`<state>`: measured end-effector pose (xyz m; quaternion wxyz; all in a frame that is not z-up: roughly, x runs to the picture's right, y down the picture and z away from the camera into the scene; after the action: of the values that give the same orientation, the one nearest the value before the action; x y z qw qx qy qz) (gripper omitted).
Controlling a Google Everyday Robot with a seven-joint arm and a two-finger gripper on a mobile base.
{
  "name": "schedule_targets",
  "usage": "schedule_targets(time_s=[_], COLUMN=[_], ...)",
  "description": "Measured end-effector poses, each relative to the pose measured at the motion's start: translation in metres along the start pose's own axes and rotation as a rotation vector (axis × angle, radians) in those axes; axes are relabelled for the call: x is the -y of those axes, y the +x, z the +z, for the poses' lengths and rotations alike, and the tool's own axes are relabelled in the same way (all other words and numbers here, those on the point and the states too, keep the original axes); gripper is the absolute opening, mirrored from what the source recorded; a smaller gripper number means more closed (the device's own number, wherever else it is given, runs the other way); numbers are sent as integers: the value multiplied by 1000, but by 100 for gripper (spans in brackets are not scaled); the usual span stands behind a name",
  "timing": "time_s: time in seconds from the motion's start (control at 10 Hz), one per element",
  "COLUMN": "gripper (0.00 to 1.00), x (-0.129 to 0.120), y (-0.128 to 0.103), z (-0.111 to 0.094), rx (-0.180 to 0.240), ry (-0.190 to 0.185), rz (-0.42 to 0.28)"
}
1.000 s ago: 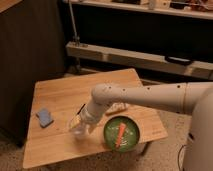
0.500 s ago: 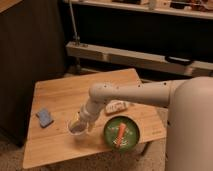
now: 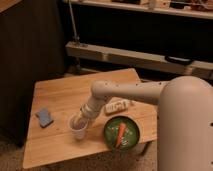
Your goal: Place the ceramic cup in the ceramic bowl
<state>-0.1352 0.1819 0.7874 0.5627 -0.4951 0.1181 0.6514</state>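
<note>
The ceramic cup [image 3: 77, 129], a small pale tumbler, stands upright on the wooden table [image 3: 60, 95] near its front edge. My gripper [image 3: 80, 120] reaches in from the right and sits right at the cup's rim, covering part of its top. The ceramic bowl [image 3: 121, 133], a shallow dark green dish, rests on the table just right of the cup, a short gap away. An orange carrot-like piece [image 3: 120, 134] lies inside it.
A blue sponge-like block [image 3: 44, 117] lies at the table's left side. A small white object [image 3: 118, 106] sits behind the bowl, under my forearm. Dark shelving and a metal rail stand behind the table.
My gripper has dipped slightly lower onto the cup's rim. The cup and the bowl have stayed where they were.
</note>
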Motion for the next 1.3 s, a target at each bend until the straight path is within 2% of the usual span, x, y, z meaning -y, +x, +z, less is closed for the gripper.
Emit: schedule_targets(time_s=[0.2, 0.3, 0.4, 0.6, 0.9, 1.0, 1.1, 1.2, 1.3], gripper=[8, 1, 0, 0, 0, 0, 0, 0, 0], x=[-14, -12, -6, 28, 113, 138, 161, 178, 183], y=[-16, -24, -34, -56, -90, -99, -111, -127, -140], z=[1, -4, -10, -34, -77, -95, -113, -137, -158], rx=[15, 24, 35, 50, 87, 108, 138, 189, 237], ry=[-27, -42, -56, -48, -13, -12, -9, -1, 6], rz=[-13, -9, 1, 36, 101, 106, 104, 82, 55])
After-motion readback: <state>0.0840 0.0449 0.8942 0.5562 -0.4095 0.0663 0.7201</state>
